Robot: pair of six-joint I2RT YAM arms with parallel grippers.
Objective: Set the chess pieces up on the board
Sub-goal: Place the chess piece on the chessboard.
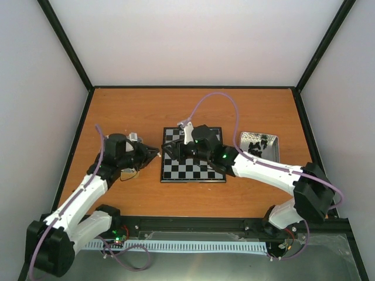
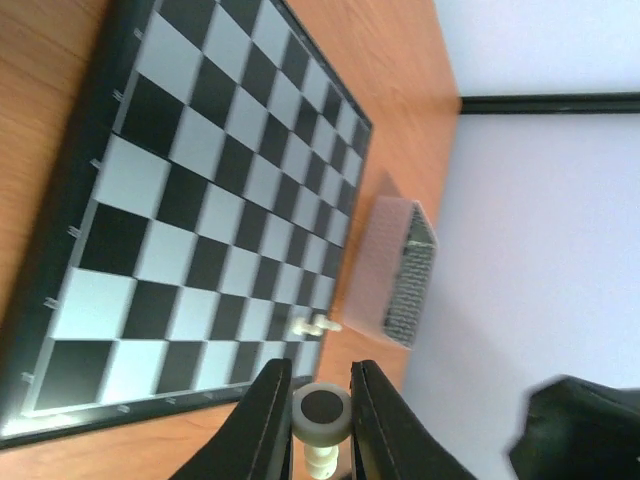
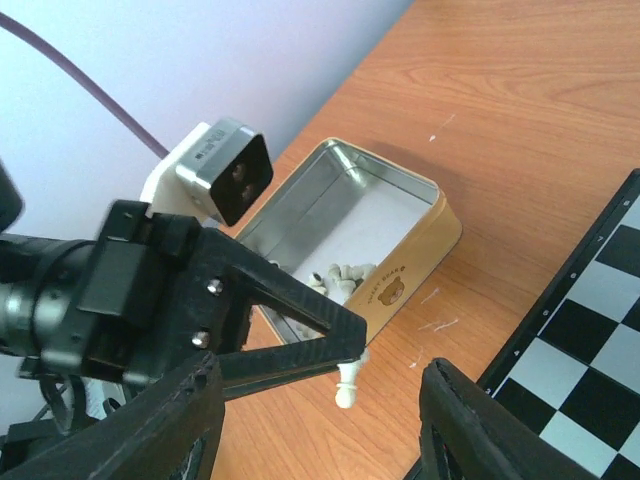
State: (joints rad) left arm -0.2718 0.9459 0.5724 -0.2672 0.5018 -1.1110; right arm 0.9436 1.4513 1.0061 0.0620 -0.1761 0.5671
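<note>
The board (image 1: pixel 202 170) lies mid-table; it also fills the left wrist view (image 2: pixel 200 190). My left gripper (image 1: pixel 156 153) is just off the board's left edge, shut on a cream-white chess piece (image 2: pixel 321 413) whose round base faces the wrist camera. The right wrist view shows that piece (image 3: pixel 348 384) hanging from the left gripper's fingertips (image 3: pixel 335 330) above the table. My right gripper (image 1: pixel 171 151) hovers over the board's left side, open and empty (image 3: pixel 322 410). Cream-white pieces stand upright on the board near its edge.
A yellow tin (image 3: pixel 400 265) holding several cream-white pieces (image 3: pixel 340 275) sits left of the board, partly under the left arm (image 1: pixel 130 174). A metal tin (image 1: pixel 270 149) with black pieces (image 1: pixel 256 144) sits to the right of the board.
</note>
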